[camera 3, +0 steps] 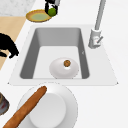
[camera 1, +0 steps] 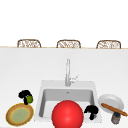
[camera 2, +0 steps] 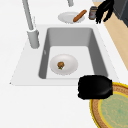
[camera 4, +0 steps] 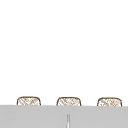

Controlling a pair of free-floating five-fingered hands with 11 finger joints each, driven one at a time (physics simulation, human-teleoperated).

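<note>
Lower left, front view: left hand (camera 1: 24,95) clasps a green lime (camera 1: 29,99) just above the yellow-rimmed plate (camera 1: 19,115).
Lower right: right hand (camera 1: 91,110) curled, holding nothing, at the sink (camera 1: 67,86) edge.

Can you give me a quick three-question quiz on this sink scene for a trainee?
1. True or false: the left hand is curled round a green fruit above the yellow-rimmed plate.
2. What lies on the white plate right of the sink? A) a fork B) a long brown bread stick C) a sponge
3. Where does the right hand hang, and does it hold anything?

Key
1. True.
2. B.
3. By the sink's front right corner, near the dark jar; fingers curled downward, holding nothing.
</note>
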